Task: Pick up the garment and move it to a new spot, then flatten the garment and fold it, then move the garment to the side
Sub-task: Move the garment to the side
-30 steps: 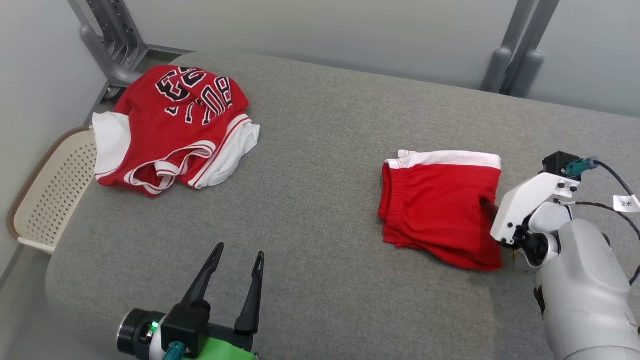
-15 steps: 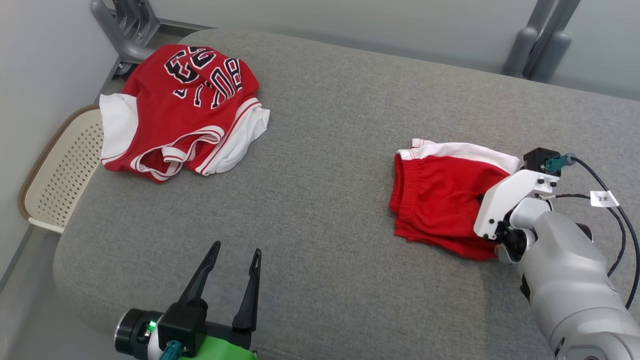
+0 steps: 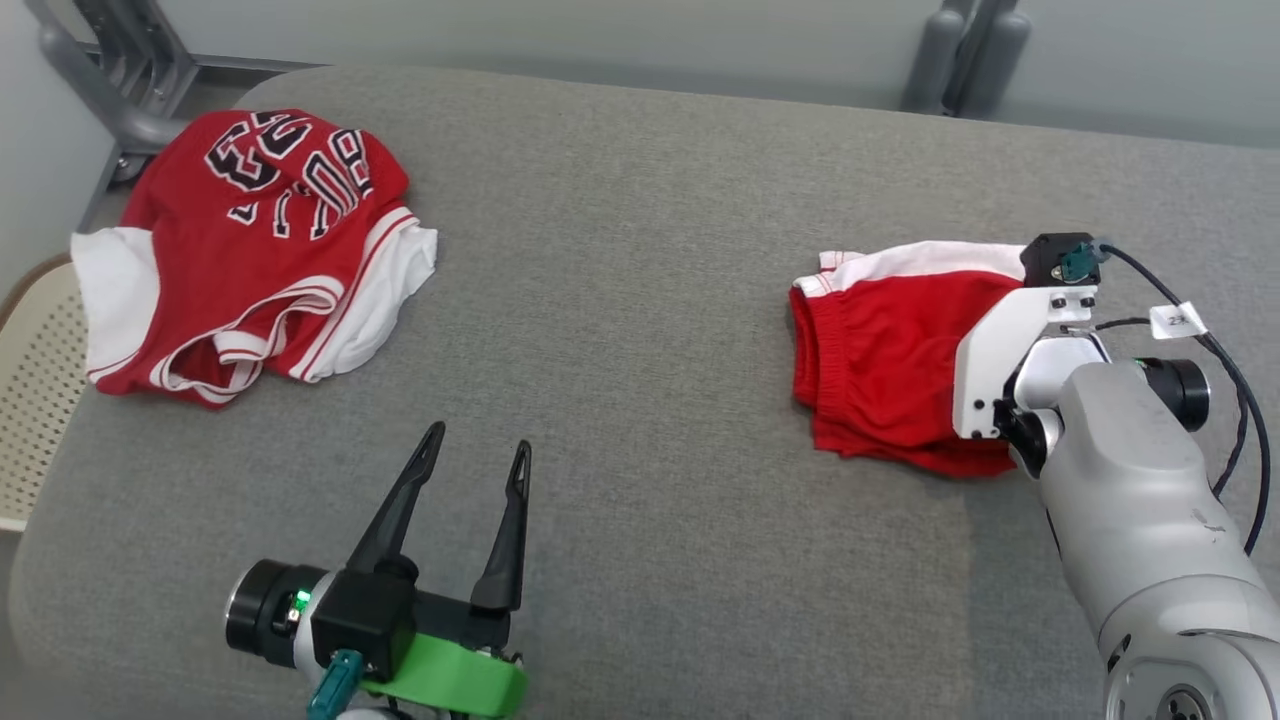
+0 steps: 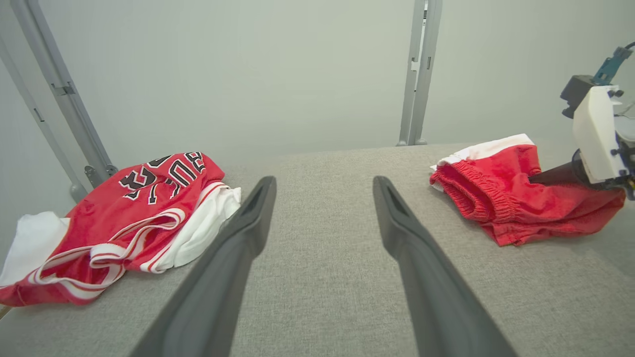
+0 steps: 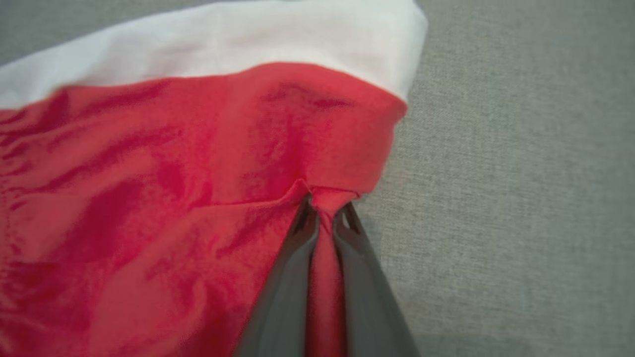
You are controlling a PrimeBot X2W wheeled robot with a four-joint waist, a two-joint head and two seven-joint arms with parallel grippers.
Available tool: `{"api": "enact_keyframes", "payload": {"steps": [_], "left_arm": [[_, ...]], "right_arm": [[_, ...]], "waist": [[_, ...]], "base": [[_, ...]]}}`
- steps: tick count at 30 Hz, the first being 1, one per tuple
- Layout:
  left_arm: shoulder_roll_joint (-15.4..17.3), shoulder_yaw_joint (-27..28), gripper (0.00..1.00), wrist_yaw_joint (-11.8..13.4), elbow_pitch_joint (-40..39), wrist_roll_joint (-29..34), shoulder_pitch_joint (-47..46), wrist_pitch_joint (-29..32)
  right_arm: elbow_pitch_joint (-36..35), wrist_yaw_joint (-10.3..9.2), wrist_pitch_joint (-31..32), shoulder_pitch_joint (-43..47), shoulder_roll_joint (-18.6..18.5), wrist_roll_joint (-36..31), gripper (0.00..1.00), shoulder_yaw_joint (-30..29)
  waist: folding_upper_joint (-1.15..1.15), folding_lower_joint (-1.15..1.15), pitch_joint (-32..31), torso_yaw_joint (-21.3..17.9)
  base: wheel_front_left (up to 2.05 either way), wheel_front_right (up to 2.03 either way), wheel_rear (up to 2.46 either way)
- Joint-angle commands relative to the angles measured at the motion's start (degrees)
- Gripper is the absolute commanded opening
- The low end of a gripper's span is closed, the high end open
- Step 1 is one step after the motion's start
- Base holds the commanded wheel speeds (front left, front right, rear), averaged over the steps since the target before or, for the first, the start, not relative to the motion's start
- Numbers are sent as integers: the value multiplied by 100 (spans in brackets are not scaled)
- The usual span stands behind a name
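The garment is a folded pair of red shorts [image 3: 880,350] with a white band along its far edge, lying on the right of the grey padded surface [image 3: 650,250]. In the right wrist view my right gripper [image 5: 325,218] is shut on a pinch of red fabric at the right edge of the shorts [image 5: 198,173]. From the left wrist view the shorts [image 4: 501,198] bunch up around its dark fingers [image 4: 550,176]. My left gripper [image 3: 478,442] stands open over the front left of the surface, far from the shorts, with nothing between its fingers [image 4: 238,238].
A crumpled red and white jersey [image 3: 250,240] with black numbers lies at the back left. A cream perforated basket [image 3: 30,400] stands off the left edge. Grey metal posts [image 3: 960,50] rise behind the surface against the wall.
My right gripper has gone from open to shut on the right edge of the shorts, and the cloth there has puckered. The head camera has shifted. The left gripper has stayed open.
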Motion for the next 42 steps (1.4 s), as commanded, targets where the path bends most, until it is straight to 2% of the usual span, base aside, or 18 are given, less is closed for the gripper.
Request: {"api": "enact_keyframes", "payload": {"steps": [1, 4, 8, 14, 15, 22, 27, 32, 37, 42], "left_arm": [[2, -50, 100, -44, -90, 68, -121, 0], [32, -90, 100, -93, -320, 87, -229, -1], [106, -119, 100, -123, -587, 184, -365, 0], [202, -137, 100, -141, -858, 323, -562, 0], [202, -137, 100, -141, -858, 323, -562, 0], [420, -231, 100, -188, -1010, 420, -687, 0], [532, -359, 100, -213, -1101, 475, -765, 69], [621, -495, 100, -240, -1183, 521, -897, 156], [676, -630, 100, -260, -1253, 508, -950, 206], [704, -674, 100, -256, -1301, 491, -966, 204]], "right_arm": [[-132, -12, 116, -22, -40, -150, 0, 100], [-339, -12, 246, -114, -37, -354, 0, 444], [-556, -12, 315, -194, -233, -415, 0, 974], [-794, -12, 381, -230, -788, -25, 0, 1674], [-794, -12, 381, -230, -788, -25, 0, 1674], [-1167, -12, 380, -215, -1588, 847, 0, 2554], [-1546, -12, 312, -280, -2339, 1480, 0, 3172], [-1900, -12, 232, -362, -2975, 1791, 0, 3550], [-1992, -12, 117, -401, -3480, 1914, 0, 3742], [-1972, -12, -123, -447, -3834, 1863, 0, 3802]], "waist": [[0, 0, 231, -450], [0, 0, 411, -759], [0, 0, 685, -1148], [0, 0, 1028, -1593], [0, 0, 1028, -1593], [0, 0, 1402, -1980], [0, 0, 1643, -2072], [0, 0, 1842, -2064], [0, 0, 1923, -1940], [0, 0, 2037, -1819]], "base": [[0, 0, 0], [0, 0, 0], [0, 0, 0], [0, 0, 0], [0, 0, 0], [0, 0, 0], [0, 0, 0], [0, 0, 0], [0, 0, 0], [0, 0, 0]]}}
